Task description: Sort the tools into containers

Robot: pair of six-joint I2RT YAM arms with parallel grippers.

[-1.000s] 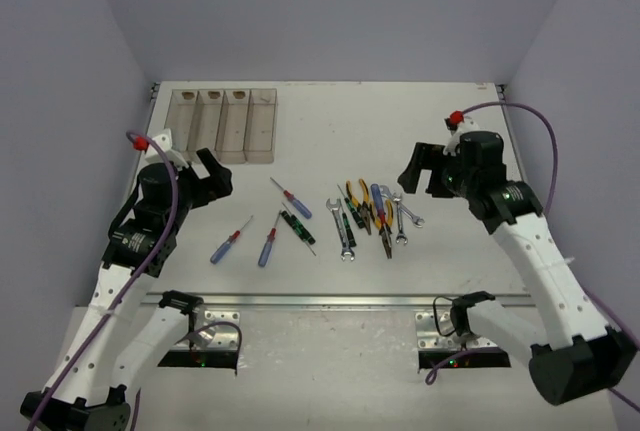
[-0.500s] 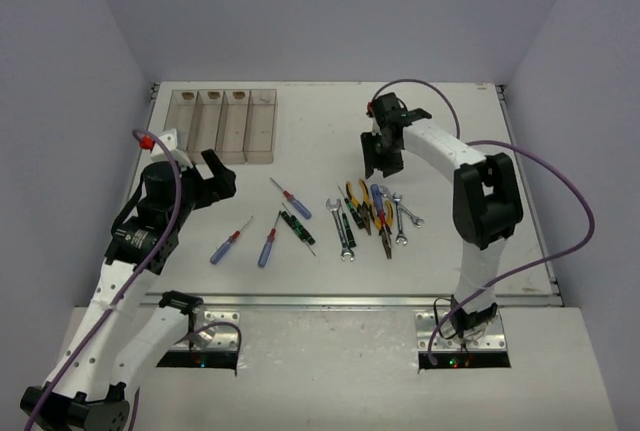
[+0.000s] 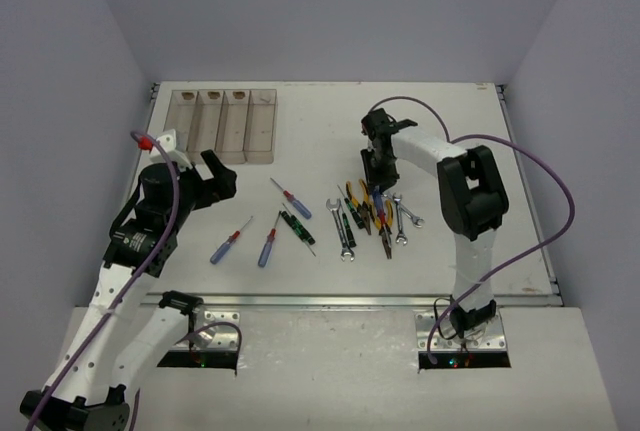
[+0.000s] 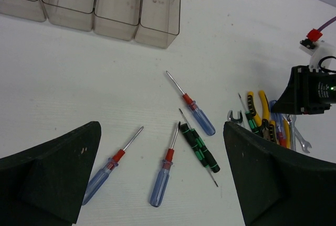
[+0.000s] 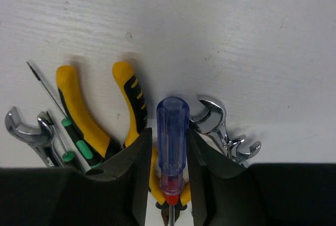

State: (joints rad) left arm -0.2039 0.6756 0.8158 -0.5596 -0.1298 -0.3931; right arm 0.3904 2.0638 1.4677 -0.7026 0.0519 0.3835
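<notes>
Four beige containers point(image 3: 225, 121) stand in a row at the back left. Three blue-handled screwdrivers point(image 4: 161, 181) and a green-black pair point(image 4: 199, 150) lie scattered on the white table below my left gripper point(image 4: 160, 131), which hovers open and holds nothing. The rest of the tools form a pile point(image 3: 372, 216): yellow pliers point(image 5: 79, 105), silver wrenches point(image 5: 212, 116) and a blue screwdriver point(image 5: 172, 131) lying on top. My right gripper point(image 5: 169, 144) is down on that pile, its fingers point(image 5: 137, 158) pressed to both sides of the blue handle.
A second wrench point(image 5: 23, 129) and thin green-black screwdrivers point(image 5: 73, 134) lie left of the pliers. The right arm point(image 3: 440, 156) reaches in from the right over the table. Purple walls close the table on three sides.
The right arm swung in from the right, came down on the tool pile and closed its fingers round the blue screwdriver handle. The left arm stayed put.
</notes>
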